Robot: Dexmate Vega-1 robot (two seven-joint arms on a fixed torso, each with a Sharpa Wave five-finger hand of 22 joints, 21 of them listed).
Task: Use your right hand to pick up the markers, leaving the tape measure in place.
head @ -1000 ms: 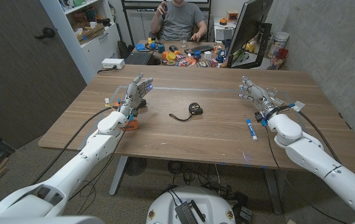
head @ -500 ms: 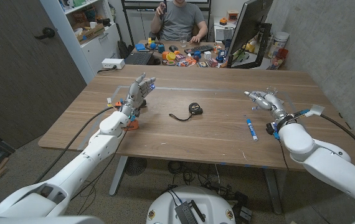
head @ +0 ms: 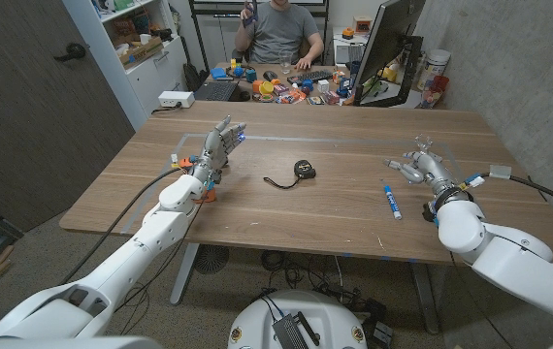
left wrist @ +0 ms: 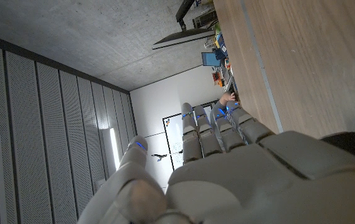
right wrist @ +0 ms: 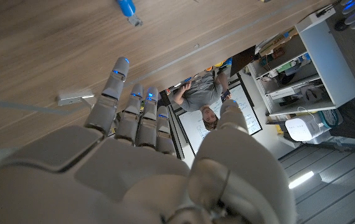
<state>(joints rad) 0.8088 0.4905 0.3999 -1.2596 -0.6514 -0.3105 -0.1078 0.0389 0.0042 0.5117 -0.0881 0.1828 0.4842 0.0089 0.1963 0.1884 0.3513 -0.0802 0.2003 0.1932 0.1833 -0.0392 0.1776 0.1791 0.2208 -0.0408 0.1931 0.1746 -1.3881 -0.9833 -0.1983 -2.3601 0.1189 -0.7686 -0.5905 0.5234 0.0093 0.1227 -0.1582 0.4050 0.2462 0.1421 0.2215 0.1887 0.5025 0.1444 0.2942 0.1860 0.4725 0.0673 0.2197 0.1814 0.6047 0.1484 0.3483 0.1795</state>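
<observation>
The right arm has swung outward over the last second, and its right hand has tipped over from upright to lie sideways just right of the blue marker, fingers spread and pointing left across the table, holding nothing. From the head view I'd say it sits slightly beyond the marker's far end without touching it, though the angle makes the gap hard to judge. It looks like the start of the reach: the hand is lining up, and the grasp itself is not yet made. The marker has not moved; it lies near the table's right front, and its cap end shows in the right wrist view.

The left hand has drifted a touch to the right but otherwise waits on the left side, raised with fingers straight and loosely apart, empty. The black tape measure sits mid-table with its strap trailing to the near left, well apart from both hands, undisturbed.

The wooden table is broad and pale brown. Beyond its far edge a person sits at a cluttered desk with a monitor on the right. White shelves stand at far left, and a concrete wall runs along the right.
</observation>
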